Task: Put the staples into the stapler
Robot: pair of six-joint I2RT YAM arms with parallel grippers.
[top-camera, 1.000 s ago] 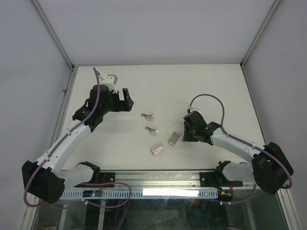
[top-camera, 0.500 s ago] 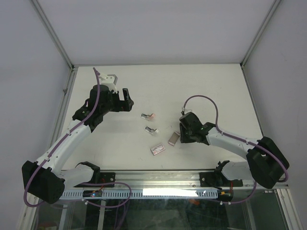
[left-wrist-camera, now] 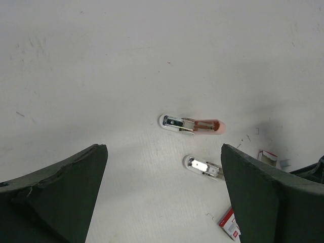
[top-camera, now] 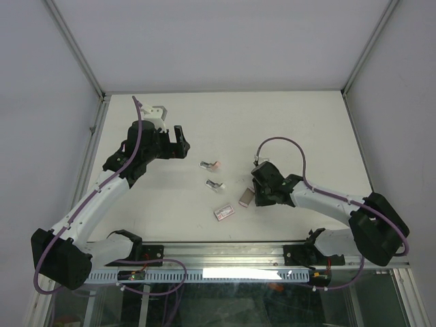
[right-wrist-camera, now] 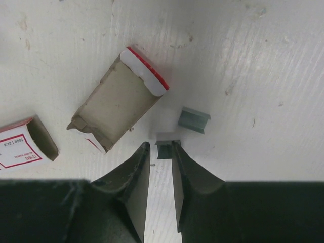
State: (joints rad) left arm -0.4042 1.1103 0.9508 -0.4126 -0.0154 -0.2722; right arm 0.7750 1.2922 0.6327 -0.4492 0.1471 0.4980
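- The right gripper (right-wrist-camera: pixel 159 147) sits low over the table (right-wrist-camera: pixel 263 61) with its jaws narrow. Its 2 fingertips (right-wrist-camera: pixel 136 167) flank one end of the staples (right-wrist-camera: pixel 165 142), a short grey strip lying flat. I cannot tell whether the pads already press it.
- The narrow setting suits so small a strip. Little travel is left before the pinch, and the slim tips can fit in without sweeping the neighbours.
- A 2nd grey strip (right-wrist-camera: pixel 194 120) lies just beside the 1st, apart from both fingers. A careless closing could nudge it.
- The grey-brown sleeve (right-wrist-camera: pixel 119 104), with 1 red-and-white end, lies empty and open side up just left of the strips. The flat red-and-white box (right-wrist-camera: pixel 20 147) lies near it, to the left and nearer.
- The left gripper (left-wrist-camera: pixel 163 149) hovers above the table, spread wide and holding nothing. It looks down on the stapler (left-wrist-camera: pixel 192 124), which is pink and white with its metal channel showing.
- The stapler lies on the table left of and farther than the sleeve, well apart from both grippers.
- A 2nd stapler, white and about the same size, lies close by on the near side.
- In my judgement the step in hand is picking up the strip, and the left arm is likely waiting to steady the stapler for loading.
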